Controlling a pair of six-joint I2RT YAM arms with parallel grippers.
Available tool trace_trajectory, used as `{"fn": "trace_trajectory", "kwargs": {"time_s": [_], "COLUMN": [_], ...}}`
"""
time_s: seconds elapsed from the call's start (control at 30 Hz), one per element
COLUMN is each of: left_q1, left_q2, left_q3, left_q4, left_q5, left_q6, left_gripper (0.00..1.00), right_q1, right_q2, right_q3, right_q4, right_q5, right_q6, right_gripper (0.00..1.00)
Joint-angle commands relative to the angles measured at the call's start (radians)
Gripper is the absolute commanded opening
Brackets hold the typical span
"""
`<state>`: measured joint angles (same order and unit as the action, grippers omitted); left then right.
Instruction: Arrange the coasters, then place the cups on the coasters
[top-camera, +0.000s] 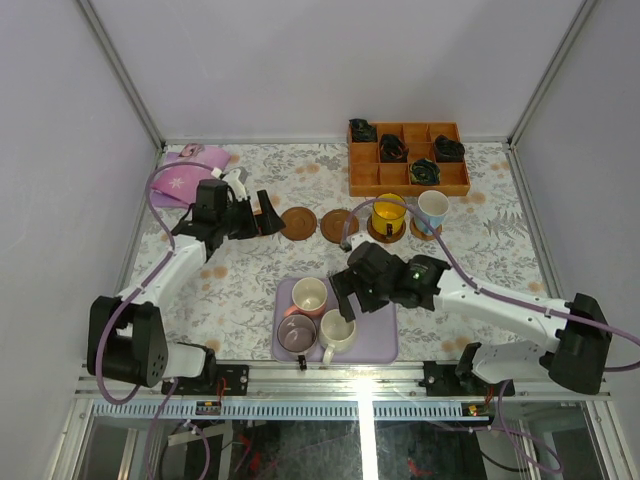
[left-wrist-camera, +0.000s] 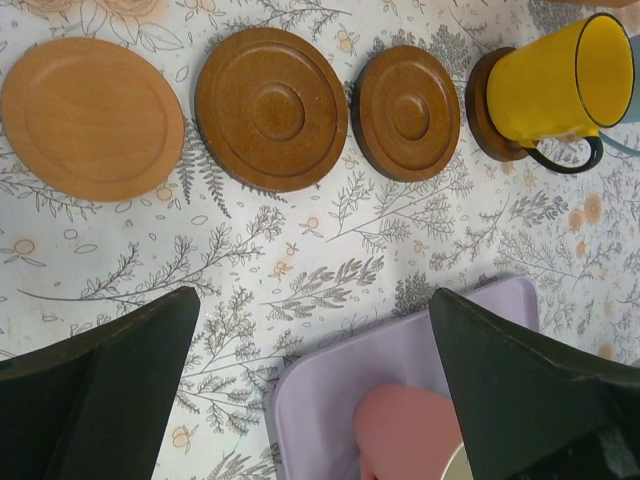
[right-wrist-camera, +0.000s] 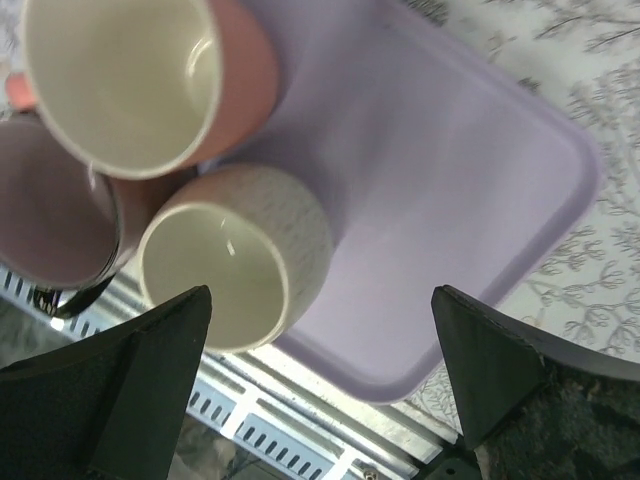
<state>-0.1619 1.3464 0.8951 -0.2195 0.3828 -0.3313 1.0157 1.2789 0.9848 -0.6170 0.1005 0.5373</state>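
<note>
The white cup (right-wrist-camera: 235, 255) bears faint grey speckled marks, too fine to read as writing. It stands upright at the near edge of the lavender tray (right-wrist-camera: 450, 200), crowded close to the pink cup (right-wrist-camera: 150, 70) and the purple cup (right-wrist-camera: 50, 200); all three have their mouths up. The right hand (right-wrist-camera: 320, 300) hangs above the tray, fingers spread wide with nothing between them; the white cup lies below it toward one finger, and the bare half of the tray lies under the other.

Beyond the tray, on the flowered worktop (left-wrist-camera: 300, 260), the coasters (left-wrist-camera: 272, 108) run in a row; three are bare, the pale coaster (left-wrist-camera: 92, 118) at one end and two darker ones beside it. The fourth coaster (left-wrist-camera: 482, 105) carries the yellow cup (left-wrist-camera: 550, 85); the blue cup (top-camera: 433, 208) stands just past it on a coaster of its own. The left hand (left-wrist-camera: 312, 295) hovers over the worktop by the pale coaster's end of the row, fingers spread and holding nothing; the bare coasters lie just ahead of its fingertips. Farther beyond the tray, behind the row, sits a wooden box (top-camera: 408, 178) with dark things in some compartments.
</note>
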Motion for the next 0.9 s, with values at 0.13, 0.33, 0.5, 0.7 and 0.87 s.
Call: {"fn": "trace_trajectory", "kwargs": {"time_s": [0.13, 0.33, 0.5, 0.7, 0.87], "left_q1": [-0.005, -0.019, -0.028, -0.056, -0.108], "left_q2": [-0.090, -0.129, -0.149, -0.170, -0.192], "left_q3": [-0.062, -0.087, -0.094, -0.082, -0.072], "left_q4": [0.009, -0.006, -0.029, -0.073, -0.117], "left_q5": [0.028, 0.029, 0.036, 0.064, 0.057], "left_q6": [0.007, 0.005, 0.008, 0.030, 0.047], "left_gripper": [1.00, 1.00, 1.00, 1.00, 1.00], "right_q1": [0.092, 0.155, 0.194, 0.266, 0.274], "right_q2": [-0.112, -0.075, -0.033, -0.031, -0.023], "right_q3": [-0.095, -0.106, -0.098, -0.127, -0.139], "right_q4": [0.078, 0.090, 0.106, 0.100, 0.074], "right_q5": [-0.142, -0.193, -0.205, -0.166, -0.070], "right_q6": [0.036, 0.075, 0.165, 0.261, 0.303], "right_gripper": [0.99, 0.99, 0.99, 0.99, 0.99]}}
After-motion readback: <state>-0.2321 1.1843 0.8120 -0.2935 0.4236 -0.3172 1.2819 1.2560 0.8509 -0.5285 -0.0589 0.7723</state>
